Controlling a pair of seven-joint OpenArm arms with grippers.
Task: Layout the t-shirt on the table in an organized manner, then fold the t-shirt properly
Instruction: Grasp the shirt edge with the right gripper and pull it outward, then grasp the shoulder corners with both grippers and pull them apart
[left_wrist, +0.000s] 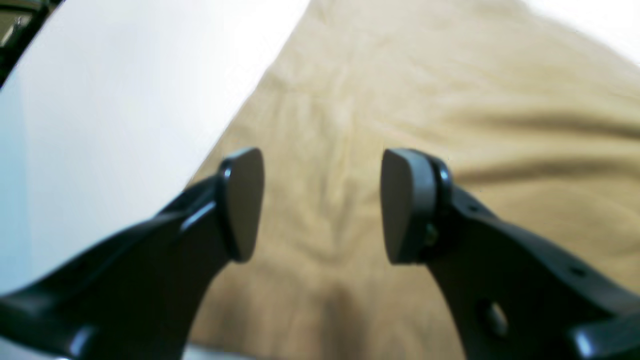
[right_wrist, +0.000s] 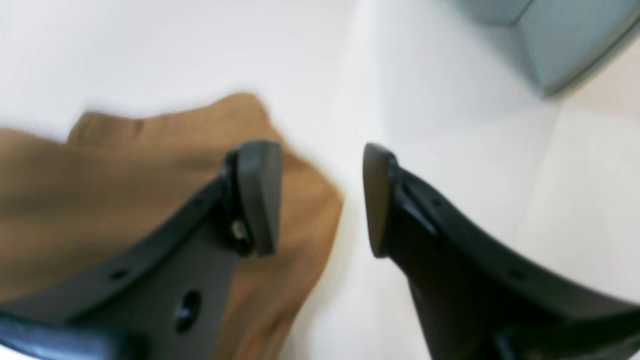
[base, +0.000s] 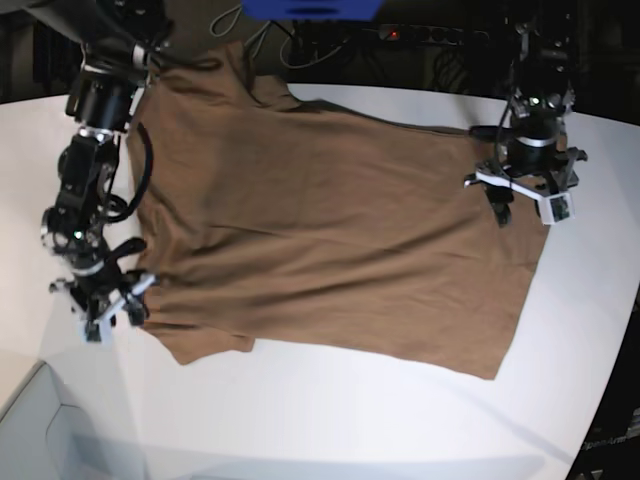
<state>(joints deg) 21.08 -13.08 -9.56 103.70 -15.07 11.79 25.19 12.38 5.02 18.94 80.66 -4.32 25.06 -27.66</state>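
Your left jaws (left_wrist: 320, 205) are spread wide with nothing between the pads (left_wrist: 245, 202), released and hanging well above the t-shirt (left_wrist: 400, 125). Tan cloth fills the gap between them and runs out ahead and to the pad on the right; bare white desk (left_wrist: 100, 125) shows past the pad on the left, where the shirt's edge cuts diagonally. The tips do not touch the fabric.

Over on your right jaws (right_wrist: 322, 200), same story: parted, gripping nothing. One pad (right_wrist: 257, 195) sits over the shirt's (right_wrist: 100, 200) edge, the other over bare desk (right_wrist: 475, 150), with the cloth's border running right through the gap. A pale grey box corner (right_wrist: 550, 45) sits beyond them, well apart.

From the base view, the t-shirt (base: 330, 240) lies spread flat across the desk (base: 300, 410), mostly smooth with a few shallow wrinkles. Your right jaws (base: 100, 310) are at the shirt's border near one sleeve, and your left jaws (base: 525, 200) are over the opposite side, near the hem end.
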